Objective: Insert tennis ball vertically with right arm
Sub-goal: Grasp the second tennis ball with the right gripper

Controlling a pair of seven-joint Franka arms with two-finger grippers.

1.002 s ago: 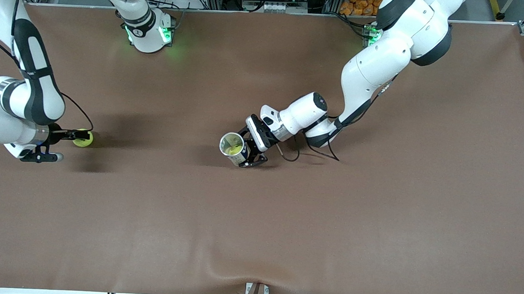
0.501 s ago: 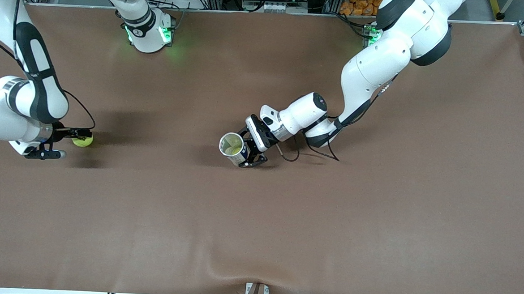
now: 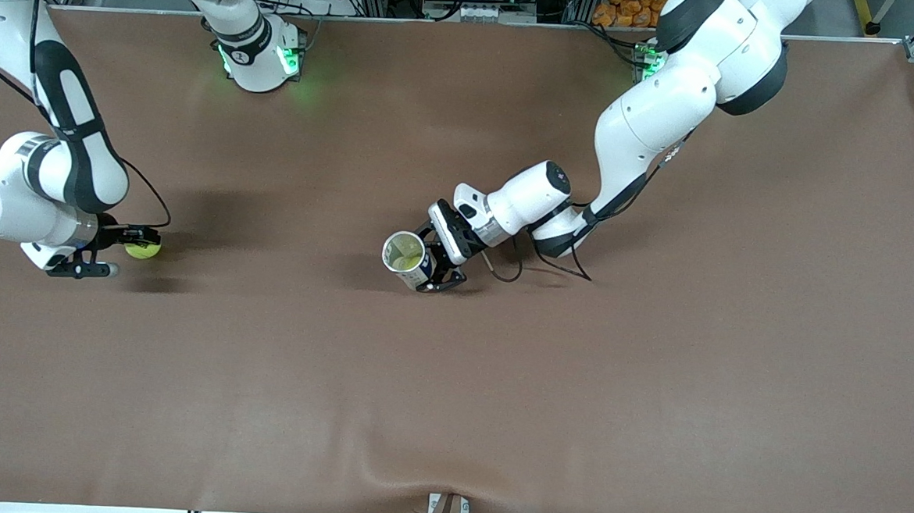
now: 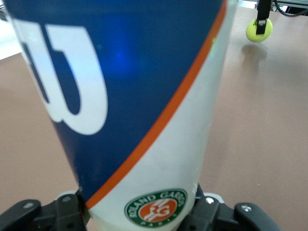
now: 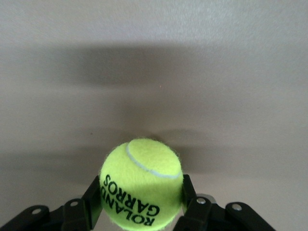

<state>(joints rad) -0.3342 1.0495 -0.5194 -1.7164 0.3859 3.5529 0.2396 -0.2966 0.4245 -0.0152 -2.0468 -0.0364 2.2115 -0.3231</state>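
Note:
My right gripper [image 3: 143, 243] is shut on a yellow-green tennis ball [image 3: 143, 251] and holds it just above the table near the right arm's end. In the right wrist view the ball [image 5: 142, 185] sits between the black fingers [image 5: 188, 192]. My left gripper [image 3: 435, 265] is shut on the tennis ball can [image 3: 405, 255] at mid-table. The can's open mouth tilts up toward the front camera, with yellow-green showing inside. The blue, white and orange can [image 4: 130, 96] fills the left wrist view, where the held ball [image 4: 259, 30] shows far off.
The brown table mat [image 3: 450, 381] lies bare between the ball and the can, with a ripple at its near edge [image 3: 414, 481]. The arm bases [image 3: 258, 58] stand along the table's back edge.
The right arm's wrist and elbow have shifted a little toward the table's middle, and the held ball has drifted slightly lower in the front view. The left arm and can have not moved.

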